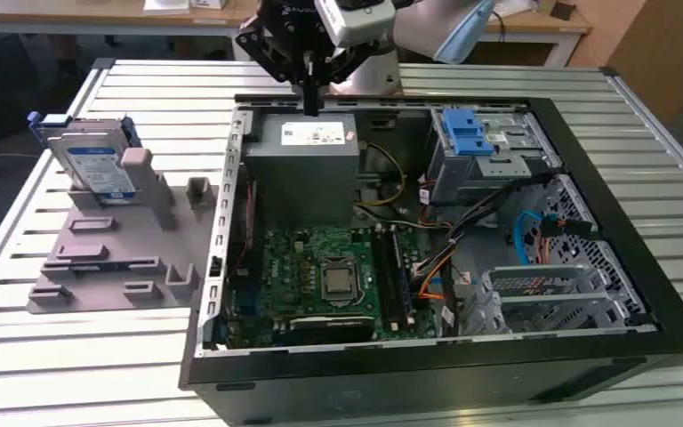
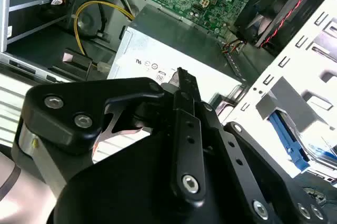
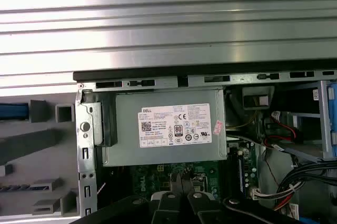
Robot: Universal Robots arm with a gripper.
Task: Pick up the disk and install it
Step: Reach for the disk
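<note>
The disk (image 1: 90,160) stands upright on edge in the grey holder plate (image 1: 92,258), on the slatted table at the exterior view's left. It is silver with a blue-and-white label and a blue frame. My gripper (image 1: 312,102) hangs over the back edge of the open computer case, just above the grey power supply (image 1: 300,151), well to the right of the disk. Its black fingers are shut together with nothing between them. In both wrist views the joined fingertips (image 2: 181,76) (image 3: 181,176) point at the power supply (image 3: 168,129). A blue strip of the disk's frame (image 3: 13,110) shows beside the case.
The open black case (image 1: 437,374) holds a green motherboard (image 1: 330,267), cables and a metal drive bay with a bright blue latch (image 1: 466,138) at the back right. The holder plate has upright posts (image 1: 199,191). The slatted metal table (image 1: 81,374) surrounds the case.
</note>
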